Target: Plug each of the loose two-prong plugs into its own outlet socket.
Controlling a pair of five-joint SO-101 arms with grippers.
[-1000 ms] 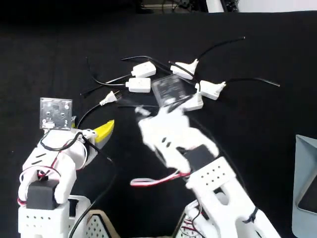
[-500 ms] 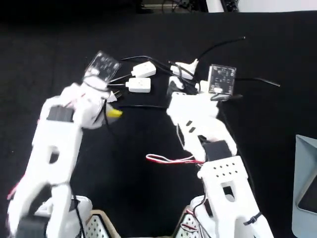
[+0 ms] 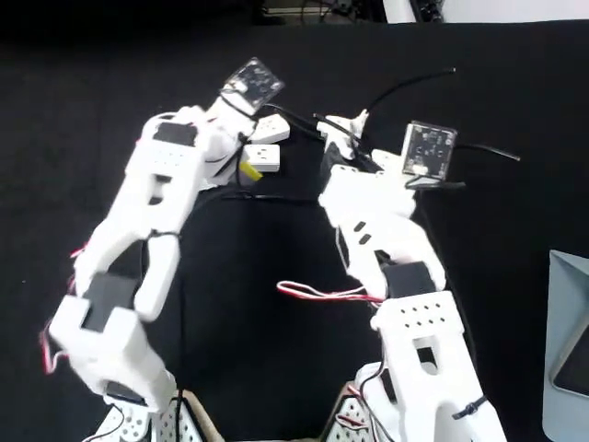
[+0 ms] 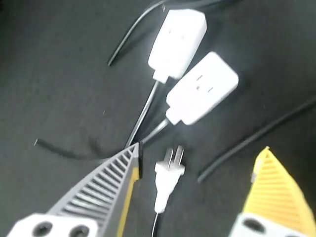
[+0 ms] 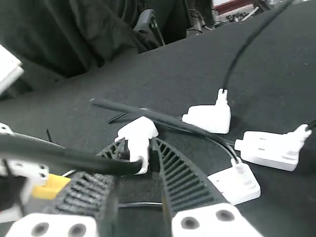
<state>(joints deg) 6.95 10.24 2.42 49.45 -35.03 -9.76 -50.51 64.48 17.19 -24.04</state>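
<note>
Find the left gripper [image 4: 201, 149] spread wide above the black table [image 3: 92, 92], toward the middle of its far edge. See a loose two-prong plug [image 4: 167, 177] lying flat between the grey finger [image 4: 106, 190] and the yellow finger [image 4: 271, 192], nearer the grey one, prongs aimed at an outlet socket [image 4: 201, 94]. Note a second socket [image 4: 177, 37] just beyond, side by side with the first. Find the right gripper [image 5: 139, 150] close by, clamped on a white plug [image 5: 137, 133]. Spot a white outlet socket with a plug [image 5: 210, 117] already in it on the cloth past it.
</note>
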